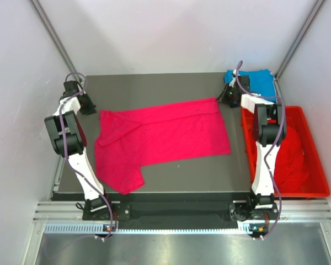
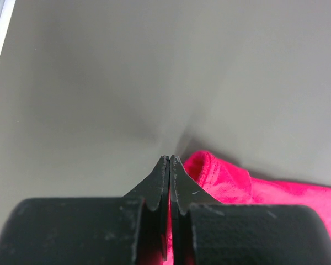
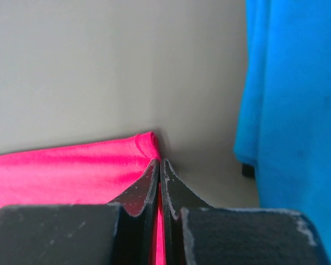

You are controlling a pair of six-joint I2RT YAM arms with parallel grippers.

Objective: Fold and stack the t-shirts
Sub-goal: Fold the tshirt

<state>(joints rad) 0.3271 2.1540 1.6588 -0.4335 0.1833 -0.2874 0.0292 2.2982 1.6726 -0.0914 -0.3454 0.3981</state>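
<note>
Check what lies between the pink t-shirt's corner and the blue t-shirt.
A strip of bare grey table separates the pink t-shirt from the blue t-shirt, as the right wrist view shows; the right end effector pinches the pink corner.

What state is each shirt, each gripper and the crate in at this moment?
pink tee: spread flat, folded in half lengthwise.
blue tee: bunched compactly at the far right corner, looks folded.
red tees: heaped in the crate.
crate: holds the red tees.
left gripper: shut and empty beside a pink tee corner.
right gripper: shut on another pink tee corner.
</note>
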